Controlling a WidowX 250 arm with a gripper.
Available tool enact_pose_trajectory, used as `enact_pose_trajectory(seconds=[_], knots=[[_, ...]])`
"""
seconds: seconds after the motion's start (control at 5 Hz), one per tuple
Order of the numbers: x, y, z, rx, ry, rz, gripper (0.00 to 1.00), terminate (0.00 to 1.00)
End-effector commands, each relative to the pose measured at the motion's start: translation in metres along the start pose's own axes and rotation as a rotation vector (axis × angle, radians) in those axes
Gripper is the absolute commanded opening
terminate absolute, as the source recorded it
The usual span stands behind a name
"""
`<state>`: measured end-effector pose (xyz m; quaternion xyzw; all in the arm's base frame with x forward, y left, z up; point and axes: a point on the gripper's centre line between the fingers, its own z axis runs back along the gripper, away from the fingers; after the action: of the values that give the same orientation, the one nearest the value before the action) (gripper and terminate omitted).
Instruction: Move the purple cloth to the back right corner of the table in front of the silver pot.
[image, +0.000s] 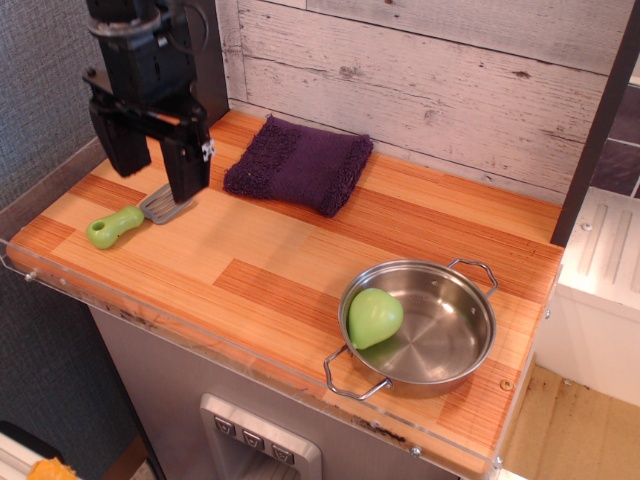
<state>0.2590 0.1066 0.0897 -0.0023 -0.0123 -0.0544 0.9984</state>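
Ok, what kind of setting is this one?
Probably a toy kitchen mock-up: a small plank table with a clear rim, a whitewashed board wall behind, and a silver pot holding a green pear.

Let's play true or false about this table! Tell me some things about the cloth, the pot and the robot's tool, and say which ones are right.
1. The purple cloth lies by the back wall. True.
2. The silver pot is empty. False: a green pear sits inside it.
3. The tool is holding the cloth. False: its two fingers are apart with nothing between them, to the left of the cloth.
4. A spatula with a green handle lies on the table below the tool. True.
5. The cloth is touching the pot. False: bare wood lies between them.
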Motion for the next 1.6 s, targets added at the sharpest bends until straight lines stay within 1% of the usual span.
enact_pose_trajectory(seconds=[0.0,0.2,0.4,0.6,0.8,1.0,1.2,1.4], knots=[[0.046,-0.017,-0.001,0.020,-0.061,0.072,1.00,0.00],[0.072,-0.023,-0.011,0.044,-0.071,0.078,1.00,0.00],[0.100,-0.020,-0.024,0.082,-0.085,0.083,1.00,0.00],[0.120,-0.013,-0.032,0.083,-0.081,0.114,1.00,0.00],[0.134,-0.008,-0.031,0.077,-0.093,0.152,1.00,0.00],[0.141,-0.006,-0.031,0.070,-0.096,0.173,1.00,0.00],[0.144,-0.009,-0.038,0.074,-0.083,0.176,1.00,0.00],[0.137,-0.008,-0.065,0.108,-0.061,0.131,1.00,0.00]])
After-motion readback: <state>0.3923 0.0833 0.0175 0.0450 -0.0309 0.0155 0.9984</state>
